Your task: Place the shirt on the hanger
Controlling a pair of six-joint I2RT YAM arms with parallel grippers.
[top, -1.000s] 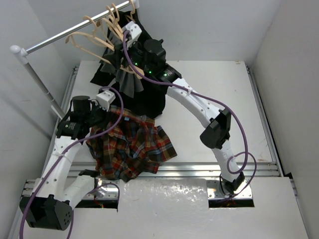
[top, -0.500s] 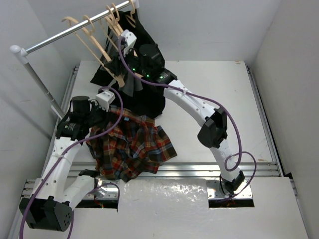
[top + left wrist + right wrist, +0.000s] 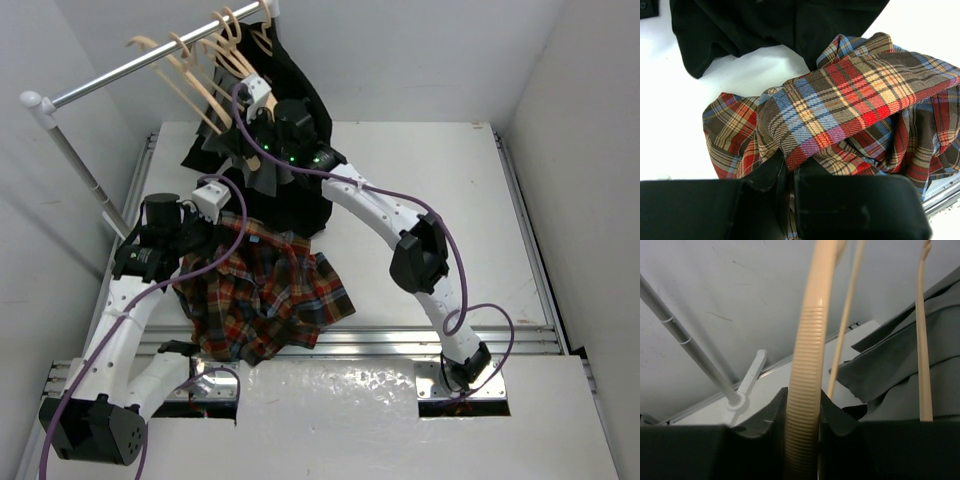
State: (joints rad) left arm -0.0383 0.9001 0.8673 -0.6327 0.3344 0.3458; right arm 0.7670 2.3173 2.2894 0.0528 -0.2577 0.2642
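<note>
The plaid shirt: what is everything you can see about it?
It is a soft-looking flannel shirt in red, orange and navy plaid, crumpled in a heap on the white table, toward its near left side. One fold is pinched in the shut left pincer. Its far edge meets a black garment.

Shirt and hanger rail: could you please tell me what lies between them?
A black garment lies between the shirt and the rail; the top view shows this.
</note>
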